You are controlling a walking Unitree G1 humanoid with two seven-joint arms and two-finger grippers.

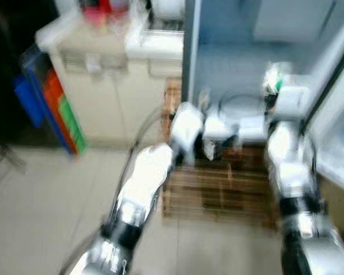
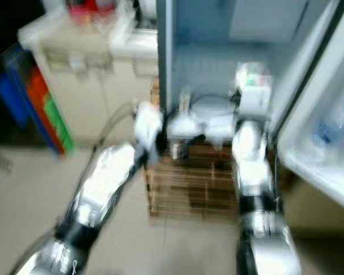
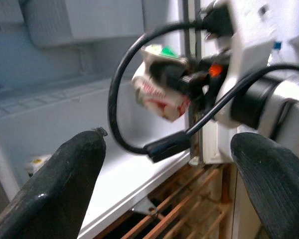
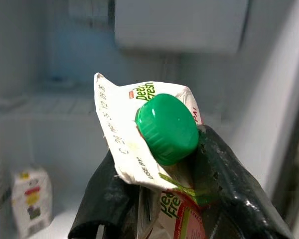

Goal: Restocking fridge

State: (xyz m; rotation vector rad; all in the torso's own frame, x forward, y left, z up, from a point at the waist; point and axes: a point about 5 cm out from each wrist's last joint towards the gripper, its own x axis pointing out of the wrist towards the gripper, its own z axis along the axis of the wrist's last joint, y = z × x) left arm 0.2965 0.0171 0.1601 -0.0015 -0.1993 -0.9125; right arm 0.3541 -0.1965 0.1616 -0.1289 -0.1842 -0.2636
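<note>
Head cameras are blurry, but we can see both arms reaching into the open fridge [image 1: 229, 63] over a wooden pallet [image 1: 218, 189]. Left wrist view – our left gripper [image 3: 177, 174] is spread wide, gripping nothing. Right wrist view – our right gripper [image 4: 164, 199] is clamped on a green-capped carton [image 4: 159, 139], held inside the fridge compartment.
</note>
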